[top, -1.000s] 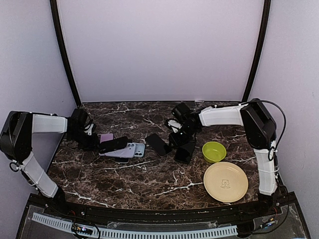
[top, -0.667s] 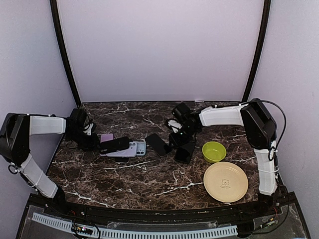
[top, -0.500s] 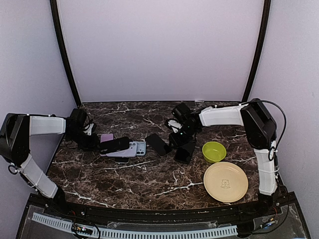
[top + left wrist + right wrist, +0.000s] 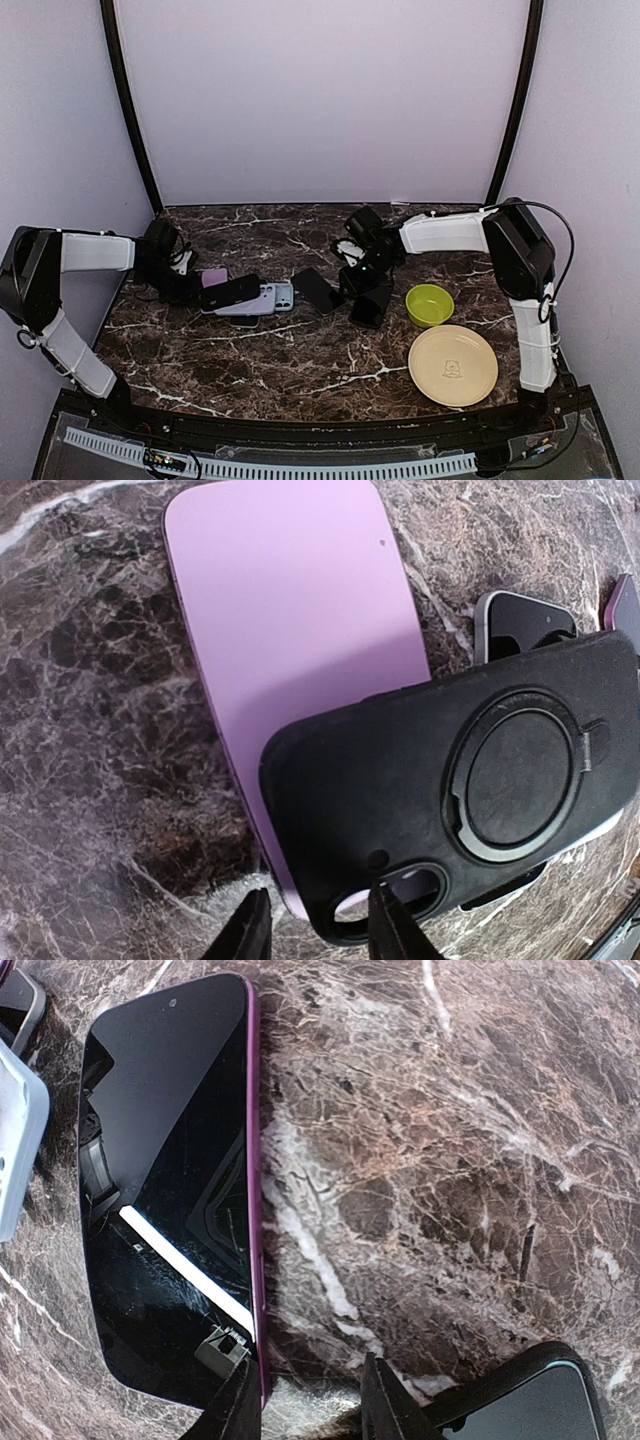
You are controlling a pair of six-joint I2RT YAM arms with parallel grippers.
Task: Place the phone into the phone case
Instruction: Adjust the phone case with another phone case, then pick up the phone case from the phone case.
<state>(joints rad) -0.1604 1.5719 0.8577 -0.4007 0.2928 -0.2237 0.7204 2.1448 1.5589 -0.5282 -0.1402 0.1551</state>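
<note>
A black phone case [image 4: 450, 800] with a ring on its back lies partly on a lilac slab [image 4: 290, 630], phone or case I cannot tell. My left gripper [image 4: 320, 930] is open, its jaws straddling the case's near corner by the camera hole. In the top view the case [image 4: 231, 291] lies just right of that gripper [image 4: 190, 285]. A black phone [image 4: 170, 1190] with a purple rim lies screen up. My right gripper [image 4: 312, 1405] is open over bare table, its left finger at the phone's right edge. The top view shows this phone [image 4: 318, 290] and right gripper [image 4: 348, 280].
Light blue-grey cases [image 4: 268, 298] lie between the black case and the phone; one shows in the right wrist view [image 4: 15, 1150]. Another black phone or case [image 4: 372, 306] lies under the right wrist. A green bowl [image 4: 430, 304] and a yellow plate [image 4: 453, 365] sit at the right.
The left gripper and the black case have shifted slightly to the right. The right arm and the phone have not moved.
</note>
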